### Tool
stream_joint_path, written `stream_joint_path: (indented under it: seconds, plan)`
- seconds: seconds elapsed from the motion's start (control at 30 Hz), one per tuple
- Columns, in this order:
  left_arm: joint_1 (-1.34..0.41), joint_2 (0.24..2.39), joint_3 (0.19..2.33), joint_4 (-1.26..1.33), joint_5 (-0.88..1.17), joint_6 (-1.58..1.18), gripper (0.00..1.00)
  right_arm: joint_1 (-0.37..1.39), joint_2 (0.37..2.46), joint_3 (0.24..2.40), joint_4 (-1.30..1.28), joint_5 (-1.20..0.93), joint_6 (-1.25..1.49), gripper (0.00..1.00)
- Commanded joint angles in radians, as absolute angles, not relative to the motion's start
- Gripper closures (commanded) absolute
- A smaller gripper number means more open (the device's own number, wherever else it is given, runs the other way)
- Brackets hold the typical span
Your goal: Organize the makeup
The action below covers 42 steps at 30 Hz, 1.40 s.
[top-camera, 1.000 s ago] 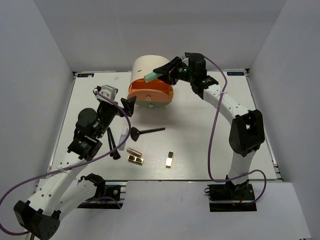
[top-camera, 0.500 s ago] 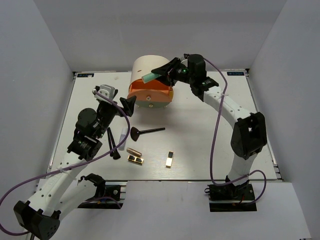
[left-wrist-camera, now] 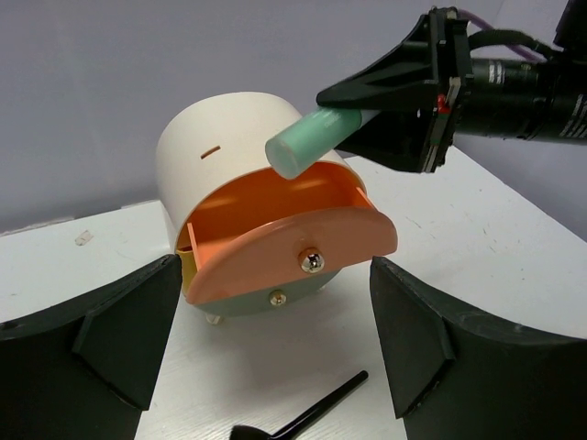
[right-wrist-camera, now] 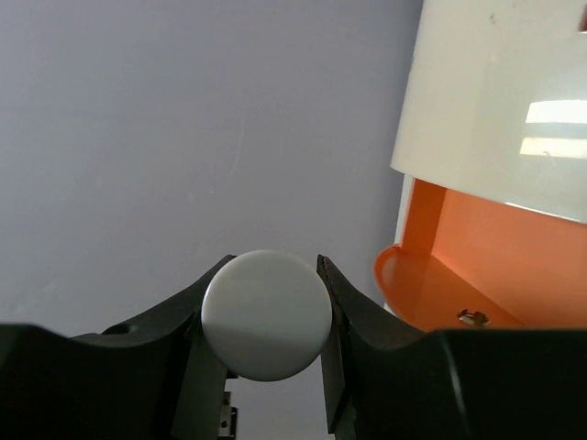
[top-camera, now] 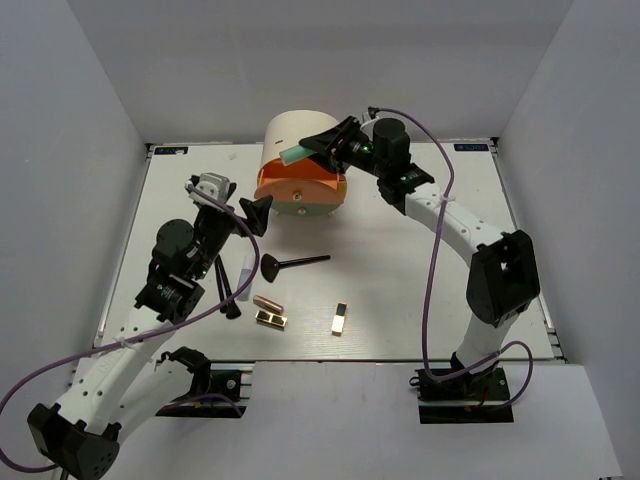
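Observation:
My right gripper (top-camera: 320, 147) is shut on the mint-green bottle (top-camera: 297, 154), holding it tilted above the open orange drawer (top-camera: 300, 186) of the cream box. The bottle shows end-on between the fingers in the right wrist view (right-wrist-camera: 266, 314) and above the drawer in the left wrist view (left-wrist-camera: 316, 137). My left gripper (top-camera: 256, 213) is open and empty, just left of the drawer. On the table lie a fan-headed brush (top-camera: 292, 264), black brushes (top-camera: 225, 287), a white tube (top-camera: 243, 273), a copper lipstick (top-camera: 267, 302) and two gold-and-black cases (top-camera: 271, 319) (top-camera: 341, 319).
The cream cylindrical box (top-camera: 295, 135) stands at the back middle, its orange drawer (left-wrist-camera: 293, 229) pulled out toward the arms, with a second knob below it. Grey walls enclose the white table (top-camera: 420, 260).
My right gripper has moved slightly left with the mint-green bottle, further over the open drawer. The left arm has barely moved.

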State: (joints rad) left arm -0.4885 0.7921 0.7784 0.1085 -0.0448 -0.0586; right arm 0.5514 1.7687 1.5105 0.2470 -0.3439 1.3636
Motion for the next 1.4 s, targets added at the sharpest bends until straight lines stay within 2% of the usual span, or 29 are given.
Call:
stream_joint_path:
  seconds: [0.0,0.3,0.53,0.83,1.13,1.37]
  plan:
    - [-0.492,0.765,0.773,0.104,-0.057,-0.071,0.06,0.563,1.723,1.470,0.427,-0.304,1.290,1.00]
    - [-0.492,0.765,0.773,0.097,-0.058,-0.074,0.06,0.560,1.792,1.420,0.839,-0.405,0.933,1.00]
    - [-0.492,0.755,0.772,0.083,-0.061,-0.078,0.06,0.561,1.853,1.431,1.040,-0.552,0.651,1.00]
    - [-0.492,0.753,0.769,0.080,-0.064,-0.086,0.06,0.563,1.904,1.440,1.106,-0.623,0.379,1.00]
    - [-0.492,0.761,0.769,0.080,-0.066,-0.091,0.06,0.554,1.962,1.502,1.143,-0.850,0.259,1.00]
    - [-0.492,0.765,0.772,0.074,-0.067,-0.094,0.06,0.545,2.002,1.542,1.140,-0.876,0.221,1.00]
